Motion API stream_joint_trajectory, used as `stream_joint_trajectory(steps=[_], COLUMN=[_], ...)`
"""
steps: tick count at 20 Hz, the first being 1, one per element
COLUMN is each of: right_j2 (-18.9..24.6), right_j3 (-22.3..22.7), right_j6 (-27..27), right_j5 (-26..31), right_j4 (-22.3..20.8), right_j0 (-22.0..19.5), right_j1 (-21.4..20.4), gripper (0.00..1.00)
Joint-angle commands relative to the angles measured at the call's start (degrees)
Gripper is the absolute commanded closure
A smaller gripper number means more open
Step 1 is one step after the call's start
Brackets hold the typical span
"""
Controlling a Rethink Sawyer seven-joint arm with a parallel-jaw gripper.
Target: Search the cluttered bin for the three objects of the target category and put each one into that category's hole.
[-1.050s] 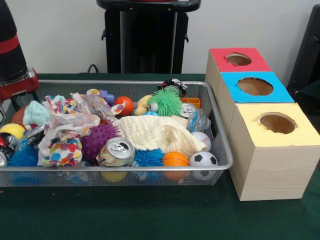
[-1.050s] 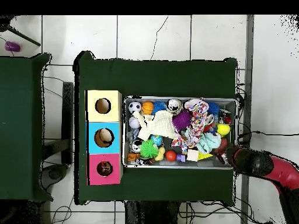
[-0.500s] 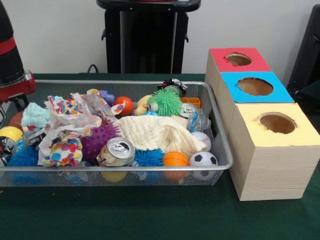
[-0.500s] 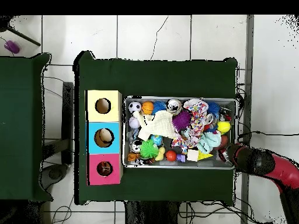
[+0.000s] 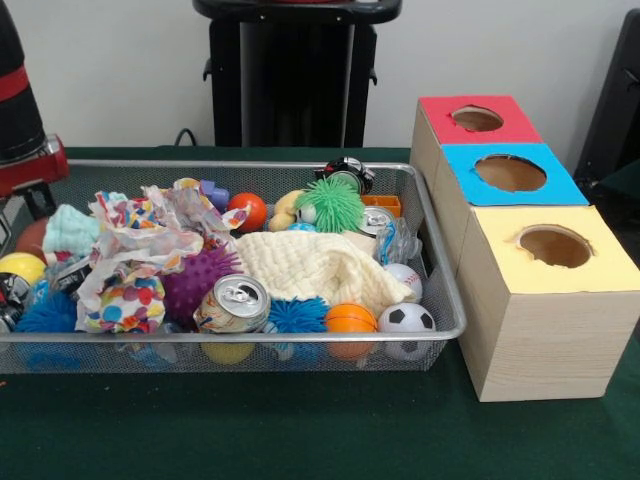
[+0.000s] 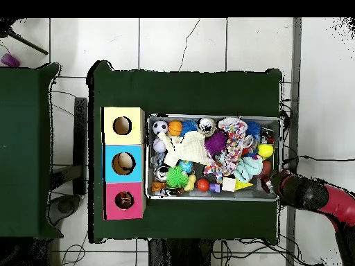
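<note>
My pincer [image 6: 277, 181] hangs by the silver wire-mesh bin [image 5: 300, 335]'s four o'clock corner overhead; whether it is open, I cannot tell. I should come straight down on one exposed item, like the orange rubber ball [image 5: 248, 211], avoiding the cream knitted cloth [image 5: 315, 268].

Red-and-black arm [image 5: 22, 120] upright at frame edge; gripper indistinct

A green cloth [image 5: 300, 440] covers the table (a second table [image 6: 24, 149] stands beside).
</note>
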Motion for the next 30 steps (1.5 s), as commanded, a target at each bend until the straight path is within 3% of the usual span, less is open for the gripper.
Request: stream_joint_trajectory(steps=[1,7,16,30], right_j2=[2.4,2.4,1.3,0.1], right_j3=[6.8,9.7,10.6,7.6], right_j6=[-7.0,-4.6,-3.6,-3.5], right_j5=[2.9,4.3,4.4,-0.7], right_j4=[0.6,2.6,3.6,1.5], right_j0=[1.3,2.6,4.3,3.9], right_j1=[-9.9,-15.7,-17.3,-7.5], gripper=[1.00,1.00,1.00,1.00])
